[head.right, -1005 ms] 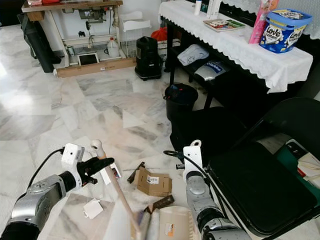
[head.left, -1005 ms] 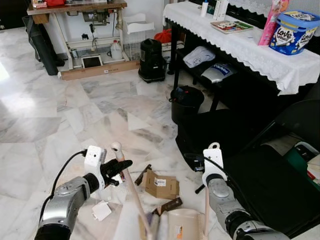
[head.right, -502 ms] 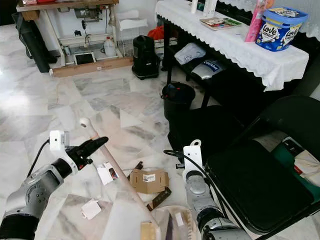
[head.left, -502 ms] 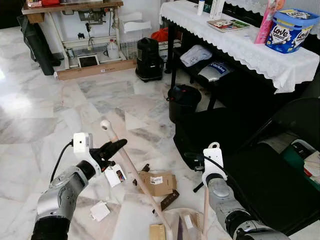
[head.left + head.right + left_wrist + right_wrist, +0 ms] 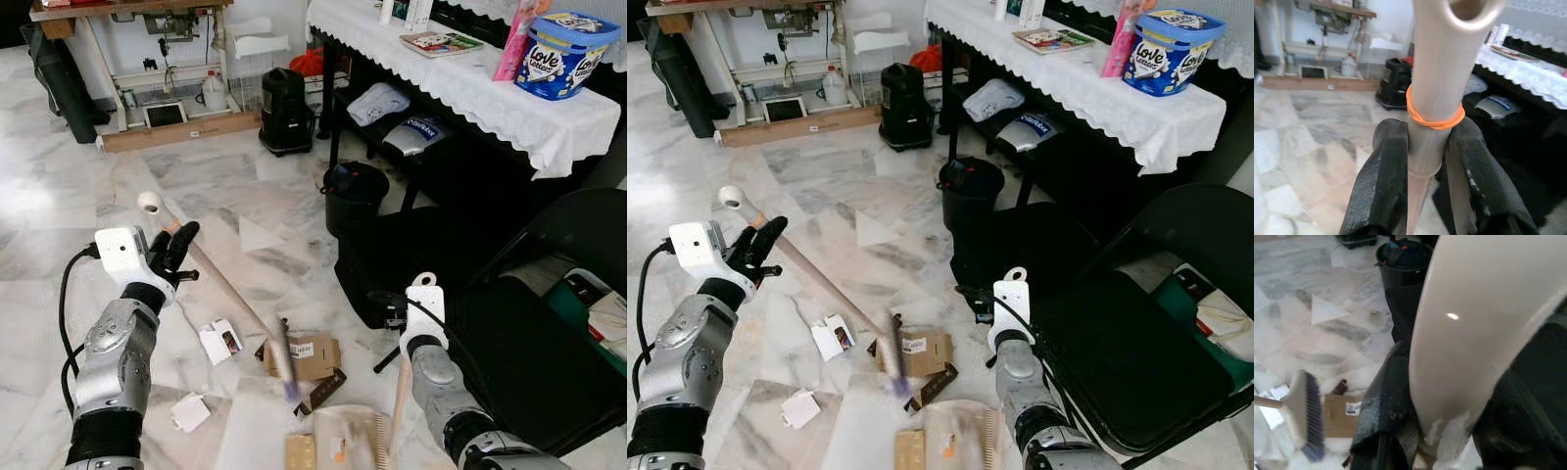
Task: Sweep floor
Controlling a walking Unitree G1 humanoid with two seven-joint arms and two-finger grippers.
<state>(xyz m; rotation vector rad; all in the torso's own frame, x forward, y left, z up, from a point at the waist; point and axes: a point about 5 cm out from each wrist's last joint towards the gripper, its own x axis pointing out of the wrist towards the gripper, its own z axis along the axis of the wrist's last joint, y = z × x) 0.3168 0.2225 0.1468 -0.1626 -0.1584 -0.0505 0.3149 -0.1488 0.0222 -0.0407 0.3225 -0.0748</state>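
- Broom point(image 5: 220, 286) slants across the marble floor point(image 5: 59, 196), handle tip high at the robot's left, its blurred brush head point(image 5: 287, 364) over a flat cardboard box point(image 5: 306, 356).
- Left gripper point(image 5: 168, 253) pinches the broom handle near its top; both black fingers point(image 5: 1382, 181) press the handle just under an orange rubber band point(image 5: 1435, 119).
- Right gripper point(image 5: 1440, 431) clamps the cream dustpan handle point(image 5: 401, 406); the dustpan point(image 5: 348, 436) sits on the floor below the box.
- Paper scraps point(image 5: 220, 341) lie beside the box.
- Black bin point(image 5: 355, 199) stands farther off, by the clothed table point(image 5: 509, 108).
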